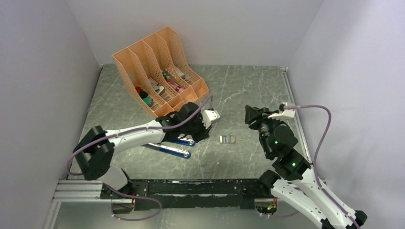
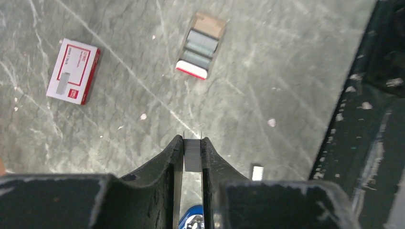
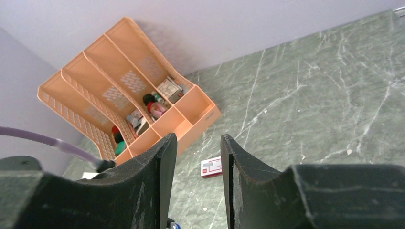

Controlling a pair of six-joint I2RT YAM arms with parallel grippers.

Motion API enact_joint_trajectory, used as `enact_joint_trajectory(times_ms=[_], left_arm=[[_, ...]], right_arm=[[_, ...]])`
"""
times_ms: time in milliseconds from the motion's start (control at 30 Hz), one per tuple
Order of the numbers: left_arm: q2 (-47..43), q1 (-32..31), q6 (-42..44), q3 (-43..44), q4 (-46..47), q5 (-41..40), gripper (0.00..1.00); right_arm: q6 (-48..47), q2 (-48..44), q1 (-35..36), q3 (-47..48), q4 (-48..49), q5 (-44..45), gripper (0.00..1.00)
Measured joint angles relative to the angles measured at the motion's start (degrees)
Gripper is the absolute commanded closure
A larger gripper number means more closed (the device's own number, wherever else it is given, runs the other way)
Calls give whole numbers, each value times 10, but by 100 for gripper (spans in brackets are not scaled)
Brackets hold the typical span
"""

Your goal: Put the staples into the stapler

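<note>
Pinching staples [image 2: 193, 160]: left pincer [image 2: 192, 141] clamps their flat sides.
Handling: we judge them light, brittle.
Right pincer [image 3: 197, 143]: fingers apart.

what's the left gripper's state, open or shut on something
Shut: the left gripper clamps a small flat silvery-grey strip of metal staples between its black fingers.

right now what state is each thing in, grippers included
left gripper: shut on staple strip
staple strip: pinched between the fingers
right gripper: open, empty
stapler: lying down, appears hinged open
staple tray: uncovered, grey staples inside
white-and-red box: lying flat, label up
organizer: upright, small items in its slots
</note>
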Motion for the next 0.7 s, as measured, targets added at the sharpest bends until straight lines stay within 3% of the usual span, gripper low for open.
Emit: enact_joint_trajectory(times_ms=[133,467,700], left_arm=[[42,-18,41,30,-44,-51,85],[119,-80,92,71,-82,-90,87],[174,-115,111,75,-124,-130,83]], right_arm=[[2,-23,0,0,-5,16,57],[2,-35,0,-1,-22,32,55],[2,-39,0,-1,-32,37,54]])
